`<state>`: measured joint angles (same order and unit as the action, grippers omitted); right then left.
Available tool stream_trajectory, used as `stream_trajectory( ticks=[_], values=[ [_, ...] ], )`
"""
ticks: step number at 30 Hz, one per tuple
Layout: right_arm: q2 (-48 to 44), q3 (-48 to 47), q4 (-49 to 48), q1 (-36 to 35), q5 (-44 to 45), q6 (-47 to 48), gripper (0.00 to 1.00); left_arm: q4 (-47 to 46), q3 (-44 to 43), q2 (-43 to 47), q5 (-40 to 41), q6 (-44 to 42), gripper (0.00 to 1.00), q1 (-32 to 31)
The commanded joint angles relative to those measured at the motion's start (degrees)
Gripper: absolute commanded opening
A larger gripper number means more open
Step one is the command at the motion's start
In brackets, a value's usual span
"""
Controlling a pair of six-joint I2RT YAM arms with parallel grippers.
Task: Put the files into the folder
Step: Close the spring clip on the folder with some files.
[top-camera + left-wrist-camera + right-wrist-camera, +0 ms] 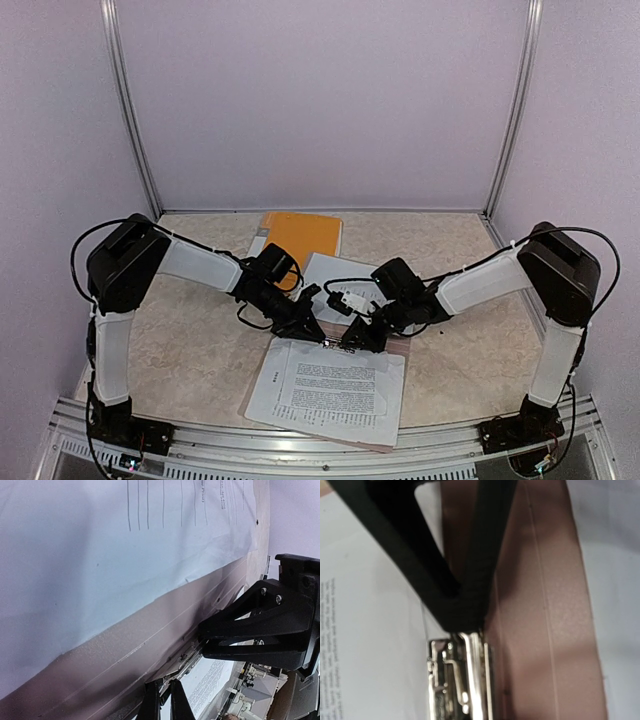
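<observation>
A taupe folder (396, 347) lies open at the near middle of the table, with a printed file (330, 385) on it. Its metal clip (460, 680) runs along the spine. My right gripper (352, 340) is shut on the clip's end, and its fingers (480, 570) meet there. My left gripper (318, 335) is shut with its tips at the clip's (192, 652) other end, facing the right gripper (202, 642). I cannot tell whether the left gripper (165, 682) pinches anything. The taupe cover (125, 650) and printed text (210, 680) show in the left wrist view.
A second white sheet (325, 272) lies behind the folder under both arms. An orange folder (300, 235) rests at the back against the wall. Metal rails frame the near table edge (300, 455). White walls close in at the back, left and right.
</observation>
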<state>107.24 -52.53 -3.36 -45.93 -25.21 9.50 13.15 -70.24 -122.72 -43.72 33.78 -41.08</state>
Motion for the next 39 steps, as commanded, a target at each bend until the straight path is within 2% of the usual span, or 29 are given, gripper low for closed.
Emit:
stream_trajectory(
  ticks=[1, 13, 30, 39],
  values=[
    [4.7, 0.9, 10.2, -1.5, 5.8, 0.6, 0.09, 19.4, 8.1, -18.8, 35.9, 2.0, 0.0, -0.8],
    [5.5, -0.8, 11.6, -1.8, 5.1, 1.3, 0.08, 18.7, 9.5, -21.2, 40.1, 7.1, 0.0, -3.8],
    [6.4, -2.4, 13.0, -2.0, 5.8, 2.9, 0.07, 12.6, 12.6, -26.1, 42.5, 10.8, 0.0, -4.0],
    [7.2, -3.7, 14.1, -2.5, 5.9, 3.8, 0.04, 14.4, 11.3, -24.8, 46.0, 10.3, 0.0, -3.2]
  ],
)
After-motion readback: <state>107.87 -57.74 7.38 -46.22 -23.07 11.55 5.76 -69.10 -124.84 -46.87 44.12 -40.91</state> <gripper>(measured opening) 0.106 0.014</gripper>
